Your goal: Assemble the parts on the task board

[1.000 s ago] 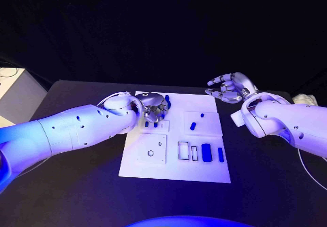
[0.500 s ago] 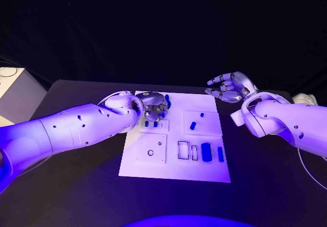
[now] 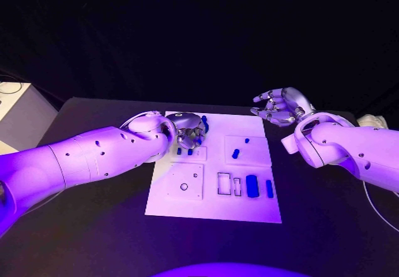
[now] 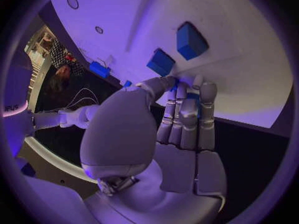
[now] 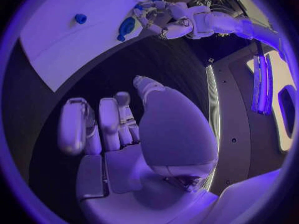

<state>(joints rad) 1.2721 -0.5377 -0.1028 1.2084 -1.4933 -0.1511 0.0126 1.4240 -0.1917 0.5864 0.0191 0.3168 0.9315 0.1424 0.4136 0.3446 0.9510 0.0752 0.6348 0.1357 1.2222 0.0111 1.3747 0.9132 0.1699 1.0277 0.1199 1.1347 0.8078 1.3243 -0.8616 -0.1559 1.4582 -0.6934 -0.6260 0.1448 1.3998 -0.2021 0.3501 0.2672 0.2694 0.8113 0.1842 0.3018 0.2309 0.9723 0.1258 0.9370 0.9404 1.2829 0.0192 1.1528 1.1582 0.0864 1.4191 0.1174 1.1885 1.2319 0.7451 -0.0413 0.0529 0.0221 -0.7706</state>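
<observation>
1. Fingers of the left hand are curled together over a small blue part; in the left wrist view a sliver of blue shows between the fingertips, so the hand seems to pinch it, though the grip itself is mostly hidden.
2. That hand hangs over the far left corner of the task board, its fingers pointing down at the board's surface.
3. Just nearer the robot than those fingers, two short blue pegs stand side by side in the board. The coming move probably turns on this: the seat for the held part lies straight below or just nearer than the fingertips, and the left hand is far the closer one.
4. Further right on the board, a small blue piece lies in the middle, and two long blue bars lie on the board's right side, long axes running away from the robot.
5. Off the board's far right corner, the right hand is raised over the bench with fingers partly curled and holding nothing.
6. Against the picture a second earlier, both hands and all the parts sit in about the same places; the left hand has barely shifted.
</observation>
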